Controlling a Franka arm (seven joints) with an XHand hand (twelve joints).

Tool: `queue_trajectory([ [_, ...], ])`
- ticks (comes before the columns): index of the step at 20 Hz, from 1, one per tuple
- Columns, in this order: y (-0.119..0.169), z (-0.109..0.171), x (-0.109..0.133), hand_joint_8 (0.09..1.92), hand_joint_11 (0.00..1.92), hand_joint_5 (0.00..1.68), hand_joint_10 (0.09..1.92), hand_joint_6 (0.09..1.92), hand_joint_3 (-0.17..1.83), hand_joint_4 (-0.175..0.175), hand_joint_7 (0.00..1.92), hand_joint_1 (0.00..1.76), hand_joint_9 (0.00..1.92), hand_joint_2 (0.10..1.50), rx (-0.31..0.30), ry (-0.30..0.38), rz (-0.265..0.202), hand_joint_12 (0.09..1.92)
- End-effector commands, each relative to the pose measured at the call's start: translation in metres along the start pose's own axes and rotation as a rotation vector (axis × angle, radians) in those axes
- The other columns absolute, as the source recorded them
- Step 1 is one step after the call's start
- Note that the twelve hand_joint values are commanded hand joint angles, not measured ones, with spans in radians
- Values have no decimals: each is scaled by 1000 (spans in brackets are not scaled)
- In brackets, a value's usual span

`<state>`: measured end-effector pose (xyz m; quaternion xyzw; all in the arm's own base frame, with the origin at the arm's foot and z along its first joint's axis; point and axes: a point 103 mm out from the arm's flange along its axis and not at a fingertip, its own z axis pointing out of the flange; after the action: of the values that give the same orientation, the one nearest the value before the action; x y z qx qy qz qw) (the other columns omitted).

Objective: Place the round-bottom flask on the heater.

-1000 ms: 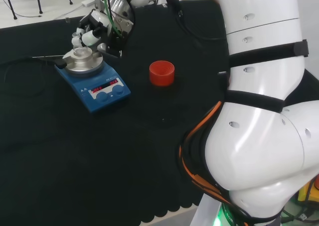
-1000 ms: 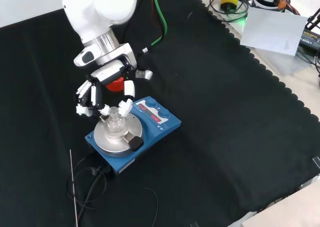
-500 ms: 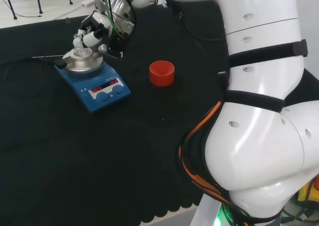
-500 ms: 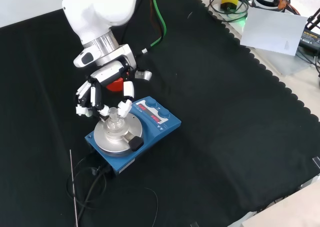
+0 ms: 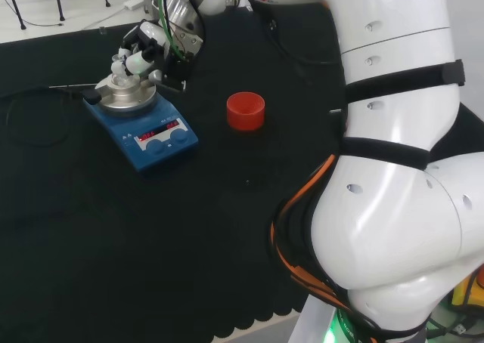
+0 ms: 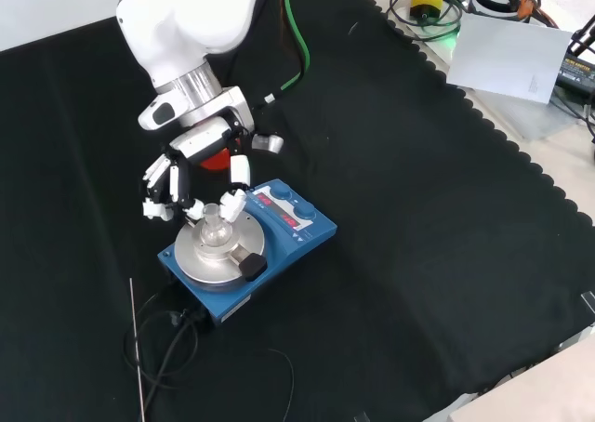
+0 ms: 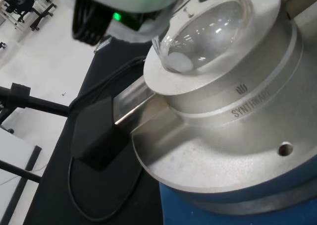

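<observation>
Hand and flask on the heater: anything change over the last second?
The hand has hardly moved; in the front view its fingers still curl beside the neck of the round-bottom flask. Whether they have let go cannot be told. The flask stayed seated in the heater's metal block, and the red cup did not move.

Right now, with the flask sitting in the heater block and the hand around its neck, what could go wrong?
1. The fingers curl close around the neck of the round-bottom flask; pulling away sideways could tip it out of the metal block.
2. The glass is clear and round-bottomed, so if it is not fully seated it may roll.
3. The hand could snag the black handle or the heater.
</observation>
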<state>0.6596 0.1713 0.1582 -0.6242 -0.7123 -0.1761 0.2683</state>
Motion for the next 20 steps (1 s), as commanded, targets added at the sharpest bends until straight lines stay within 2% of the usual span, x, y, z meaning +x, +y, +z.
queue_trajectory([
  [1, 0, 0, -2, 567, 251, 1086, 576, 1105, 885, 175, 365, 1081, 622, 637, 13, 22, -4, 1341],
  [3, 0, 0, -2, 570, 241, 1068, 581, 1070, 769, 175, 346, 1070, 604, 697, 18, 21, -15, 1343],
  [5, 0, -1, -1, 582, 214, 1025, 601, 1050, 568, 175, 316, 1045, 570, 811, 25, 13, -24, 1351],
  [7, -1, -1, 0, 587, 182, 853, 617, 973, 615, 59, 282, 977, 539, 728, 29, 4, -26, 1353],
  [8, -1, -2, 0, 591, 172, 791, 625, 945, 673, 23, 270, 953, 527, 676, 27, 2, -28, 1356],
  [10, -2, -3, 2, 596, 161, 715, 634, 911, 734, -9, 256, 930, 514, 622, 28, -2, -32, 1360],
  [14, -4, -6, 2, 598, 145, 603, 639, 856, 749, -23, 239, 907, 500, 585, 27, -6, -29, 1362],
  [20, -10, -13, 3, 612, 124, 532, 653, 767, 738, -29, 224, 888, 487, 569, 14, -5, -34, 1375],
])
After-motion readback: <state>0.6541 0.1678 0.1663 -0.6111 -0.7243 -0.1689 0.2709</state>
